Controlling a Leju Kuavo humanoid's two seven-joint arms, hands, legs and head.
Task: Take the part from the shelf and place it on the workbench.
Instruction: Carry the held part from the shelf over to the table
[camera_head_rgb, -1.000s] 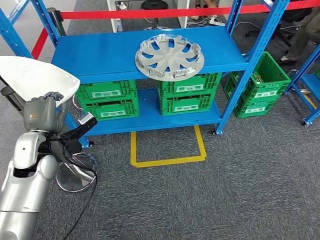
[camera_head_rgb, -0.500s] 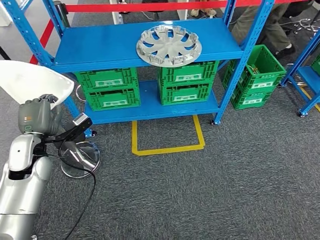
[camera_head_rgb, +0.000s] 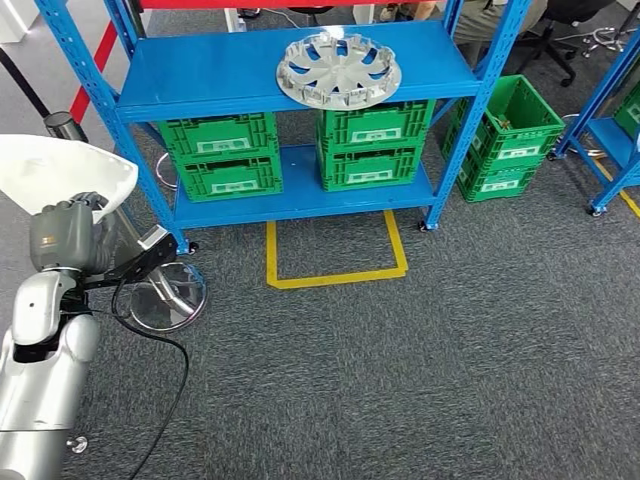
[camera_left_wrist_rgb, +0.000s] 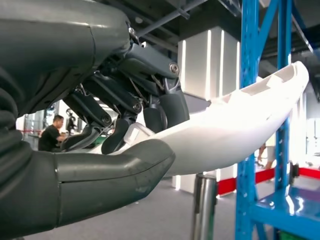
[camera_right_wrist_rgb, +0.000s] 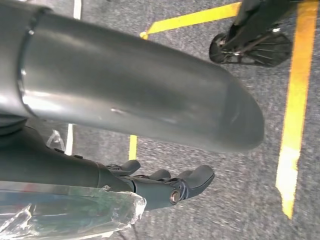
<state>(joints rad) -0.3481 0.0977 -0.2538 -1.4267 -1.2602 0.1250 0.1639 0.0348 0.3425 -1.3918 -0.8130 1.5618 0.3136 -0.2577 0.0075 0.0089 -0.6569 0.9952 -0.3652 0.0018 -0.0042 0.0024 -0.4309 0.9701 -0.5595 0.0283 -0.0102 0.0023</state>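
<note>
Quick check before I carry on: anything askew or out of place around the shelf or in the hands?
Only one thing stands out: the silver wheel cover on the top blue shelf juts slightly past the front edge. The green crates sit squarely below. The left hand holds the white part.

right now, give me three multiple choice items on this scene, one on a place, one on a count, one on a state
1. Where does the silver wheel cover lie?
A. top shelf
B. floor
C. in a crate

2. How many green crates sit inside the blue rack, under its top shelf?
A. one
B. two
C. four

3. What is the left hand doing?
A. hanging free
B. holding a white part
C. touching the wheel cover

Answers: 1 A, it rests on the top blue board. 2 C, two stacks of two. 3 B, fingers clasp the white shell's edge.
</note>
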